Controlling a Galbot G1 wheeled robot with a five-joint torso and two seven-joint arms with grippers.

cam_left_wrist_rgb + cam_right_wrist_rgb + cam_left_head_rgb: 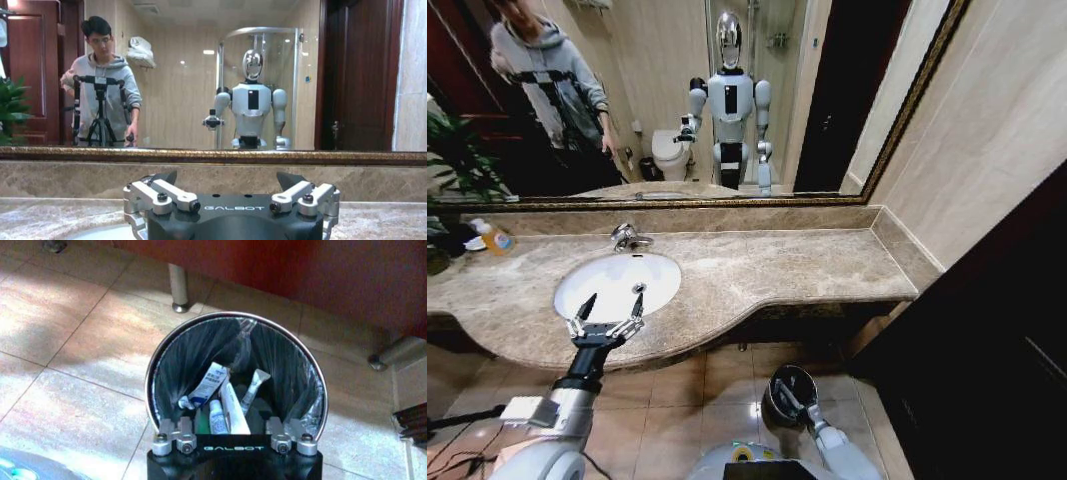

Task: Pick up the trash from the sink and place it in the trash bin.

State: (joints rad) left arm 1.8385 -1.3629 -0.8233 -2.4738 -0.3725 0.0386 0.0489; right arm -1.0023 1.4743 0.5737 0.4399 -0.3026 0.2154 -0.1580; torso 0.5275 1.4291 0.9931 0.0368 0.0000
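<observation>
The white oval sink sits in the brown marble countertop. My left gripper hovers over the sink's front rim, open and holding nothing. From the left wrist its fingers stand wide apart, facing the mirror. Down on the floor stands the trash bin, and my right gripper hangs just above it. The right wrist view looks straight into the black-lined trash bin. Trash lies inside it, several white tubes and wrappers. The right gripper is open over them.
A chrome tap stands behind the basin. An orange-yellow bottle and a plant sit at the counter's far left. A mirror lines the back wall. Cabinet legs rise near the bin on the tiled floor.
</observation>
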